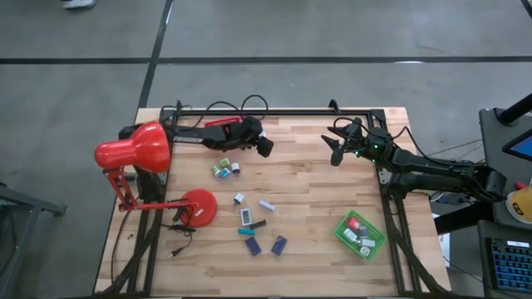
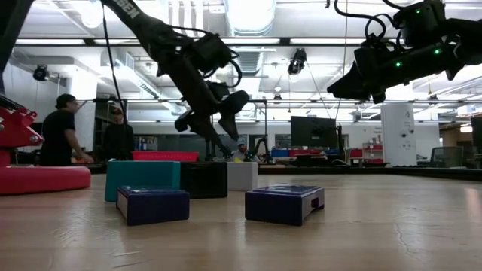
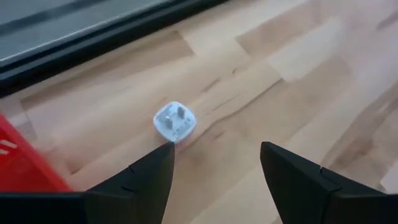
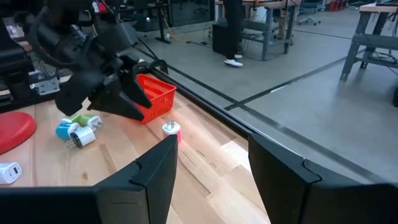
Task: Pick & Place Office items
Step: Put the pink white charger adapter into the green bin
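Observation:
The office items are small pieces on the wooden table: a green, blue and white cluster (image 1: pixel 223 170), white blocks (image 1: pixel 246 216), a teal piece (image 1: pixel 246 232) and two navy blocks (image 1: pixel 278 244). My left gripper (image 1: pixel 266 148) hovers open near the far edge. In its wrist view a small white pronged piece (image 3: pixel 174 121) stands on the table just ahead of the fingers. My right gripper (image 1: pixel 335 149) hangs open above the table's far right part, facing the left arm. From there I see a pink-and-white piece (image 4: pixel 171 129) standing beside a red tray (image 4: pixel 152 93).
A big red desk lamp (image 1: pixel 133 149) stands at the left edge, its round base (image 1: pixel 198 206) near the items. A green tray (image 1: pixel 360 234) holding several pieces sits near the right edge. A black frame rail (image 1: pixel 283 112) runs along the far edge. People stand in the room beyond.

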Controlling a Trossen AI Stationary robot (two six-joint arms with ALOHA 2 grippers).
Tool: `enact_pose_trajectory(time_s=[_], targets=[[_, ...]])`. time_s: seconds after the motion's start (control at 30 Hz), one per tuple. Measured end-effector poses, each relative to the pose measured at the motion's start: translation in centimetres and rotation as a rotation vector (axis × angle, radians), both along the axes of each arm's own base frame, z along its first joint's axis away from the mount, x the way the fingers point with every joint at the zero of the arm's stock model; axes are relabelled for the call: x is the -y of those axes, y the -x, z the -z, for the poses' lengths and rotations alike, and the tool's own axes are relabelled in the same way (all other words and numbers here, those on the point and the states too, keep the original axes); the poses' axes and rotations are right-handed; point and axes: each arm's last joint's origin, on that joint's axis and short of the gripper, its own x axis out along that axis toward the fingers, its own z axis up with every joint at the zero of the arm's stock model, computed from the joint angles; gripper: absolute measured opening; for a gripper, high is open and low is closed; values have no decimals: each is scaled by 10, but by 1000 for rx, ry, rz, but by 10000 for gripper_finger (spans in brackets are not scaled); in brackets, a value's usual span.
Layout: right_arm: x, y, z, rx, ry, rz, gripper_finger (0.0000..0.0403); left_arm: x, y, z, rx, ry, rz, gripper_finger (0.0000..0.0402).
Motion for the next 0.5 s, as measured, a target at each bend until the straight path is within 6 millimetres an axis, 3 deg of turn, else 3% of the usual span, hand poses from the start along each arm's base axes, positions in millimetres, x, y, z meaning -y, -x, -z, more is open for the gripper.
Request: enact_pose_trajectory(time_s=[0.23, 0.5], targets=[[0, 0, 0, 0, 0, 0, 189, -10, -12, -6, -64, -17, 6, 245], [0, 0, 0, 0, 0, 0, 189, -15, -14, 11, -102, -6, 1, 245]])
